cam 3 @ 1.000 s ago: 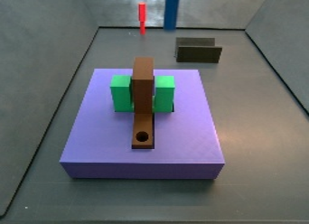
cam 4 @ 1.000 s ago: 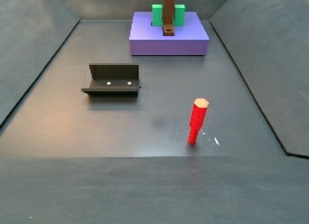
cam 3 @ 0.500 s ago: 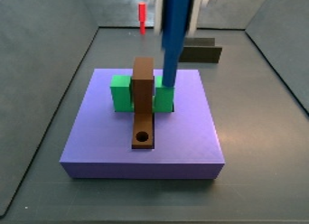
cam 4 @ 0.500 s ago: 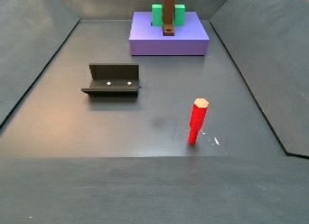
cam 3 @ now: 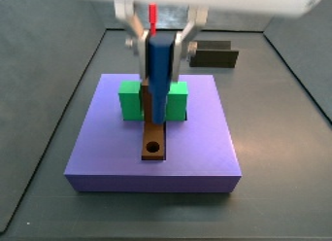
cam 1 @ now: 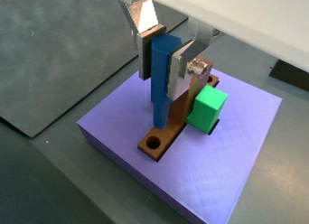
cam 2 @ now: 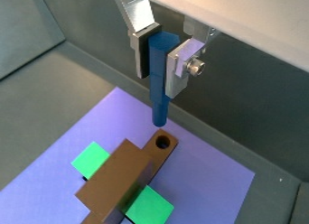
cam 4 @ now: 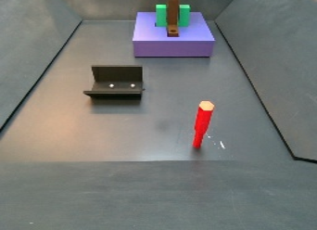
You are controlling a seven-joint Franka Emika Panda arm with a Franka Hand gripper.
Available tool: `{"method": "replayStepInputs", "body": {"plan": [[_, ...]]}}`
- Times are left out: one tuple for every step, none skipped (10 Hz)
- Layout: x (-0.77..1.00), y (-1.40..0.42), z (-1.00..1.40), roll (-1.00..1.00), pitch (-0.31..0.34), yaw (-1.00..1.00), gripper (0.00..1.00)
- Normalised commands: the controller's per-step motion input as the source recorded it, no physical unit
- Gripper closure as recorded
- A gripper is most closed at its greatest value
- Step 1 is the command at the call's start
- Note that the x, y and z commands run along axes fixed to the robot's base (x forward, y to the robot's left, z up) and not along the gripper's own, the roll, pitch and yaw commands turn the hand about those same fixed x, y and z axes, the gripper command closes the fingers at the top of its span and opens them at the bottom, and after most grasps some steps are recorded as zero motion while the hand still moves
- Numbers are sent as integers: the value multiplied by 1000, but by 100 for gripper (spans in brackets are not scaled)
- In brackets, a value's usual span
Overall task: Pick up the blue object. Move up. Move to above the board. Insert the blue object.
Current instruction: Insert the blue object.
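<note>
While the gripper (cam 2: 161, 49) hangs above the purple slab (cam 2: 72, 137), its silver fingers (cam 2: 183, 60) are clamped on the top of the blue peg (cam 2: 161, 79), which points straight down. Left to right in a side view: green block (cam 3: 130, 99), brown plank (cam 3: 154, 123) running through it, blue peg (cam 3: 158, 80) upright over the plank, dark fixture (cam 3: 215, 56) behind on the right. The peg's tip sits just short of the plank's round hole (cam 2: 162, 141), not yet inside. Likely risks: a slight offset would land the tip on the hole's rim and jam or tilt the peg in the grip. The red peg (cam 4: 202, 124) stands well apart on the floor
</note>
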Motion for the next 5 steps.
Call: {"method": "replayStepInputs", "body": {"plan": [[0,-43,-334,81,6,0,100],[0,0,-366,0,0,0,100],[0,0,-351,0,0,0,100],[0,0,-311,0,0,0,100],[0,0,-306,0,0,0,100]]}}
